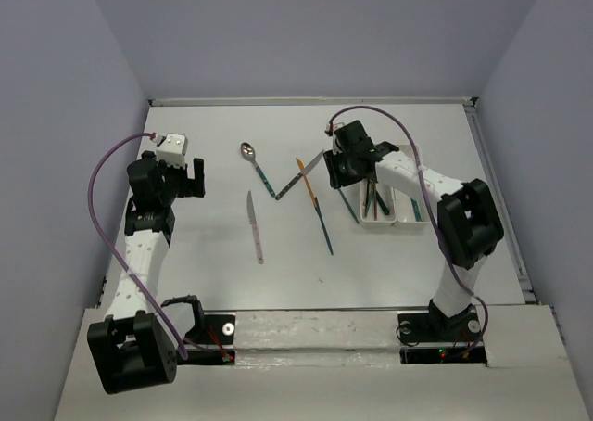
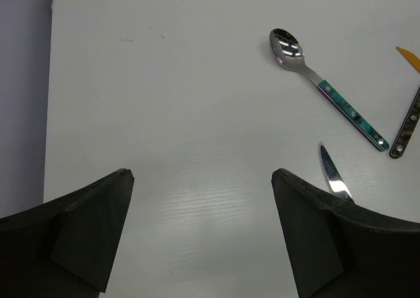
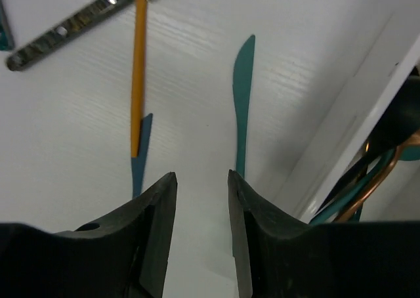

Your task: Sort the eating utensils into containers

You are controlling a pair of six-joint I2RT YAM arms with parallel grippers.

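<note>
Right end effector [image 3: 202, 180]: jaws slightly apart, empty; you're above teal knife [image 3: 243, 94] beside white tray [image 3: 354, 107].
Left end effector [image 2: 202, 176]: wide open, empty.

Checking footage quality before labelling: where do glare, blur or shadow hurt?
Left wrist: bright glare in the bowl of the teal-handled silver spoon. Right wrist: near black gripper fingers soft, flat teal plastic knife sharp. Top external: even light, faint shadows; utensils in the white plastic tray too small to separate.
</note>
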